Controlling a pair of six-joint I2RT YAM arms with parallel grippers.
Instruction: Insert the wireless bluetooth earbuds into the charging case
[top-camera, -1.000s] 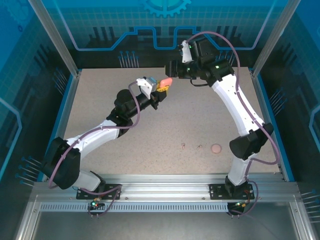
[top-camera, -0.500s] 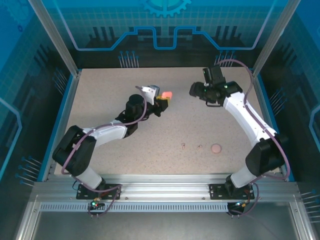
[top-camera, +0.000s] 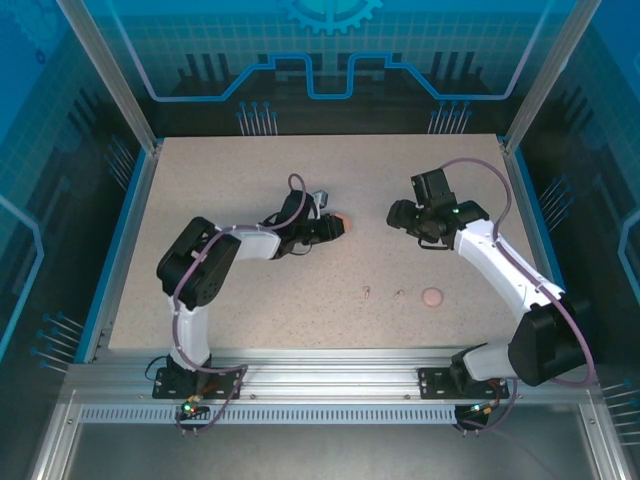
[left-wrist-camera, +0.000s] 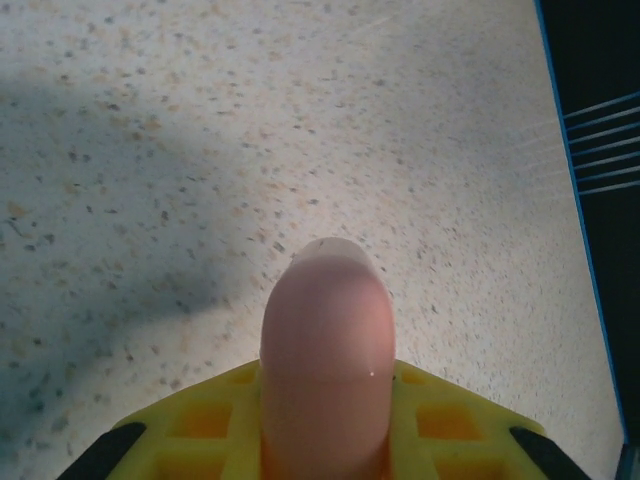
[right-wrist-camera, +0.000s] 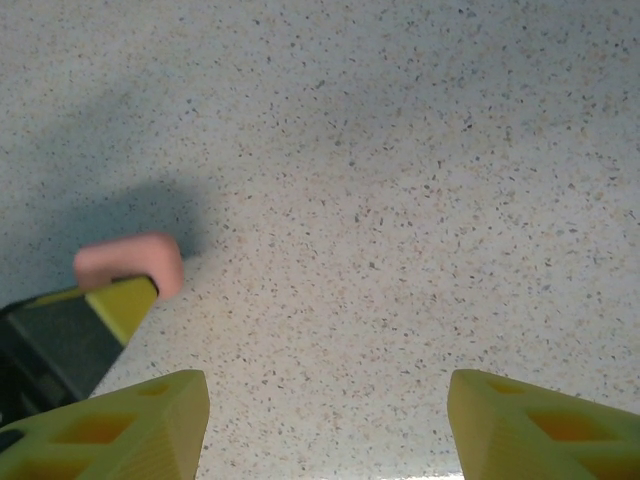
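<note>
Pink charging case (left-wrist-camera: 327, 350) in low left pincer (top-camera: 332, 226)

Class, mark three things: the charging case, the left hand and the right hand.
charging case (left-wrist-camera: 328, 340), left wrist view, rounded pink end.
left hand (top-camera: 326, 227), top view, between its fingertips.
right hand (right-wrist-camera: 325, 390), right wrist view, midway between open fingertips.

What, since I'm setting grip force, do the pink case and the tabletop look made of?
The charging case: probably smooth plastic, slightly glossy, given its tiny highlight and soft sheen. The table: matte, speckled surface, stone-like composite or laminate; the look leaves that open.
</note>
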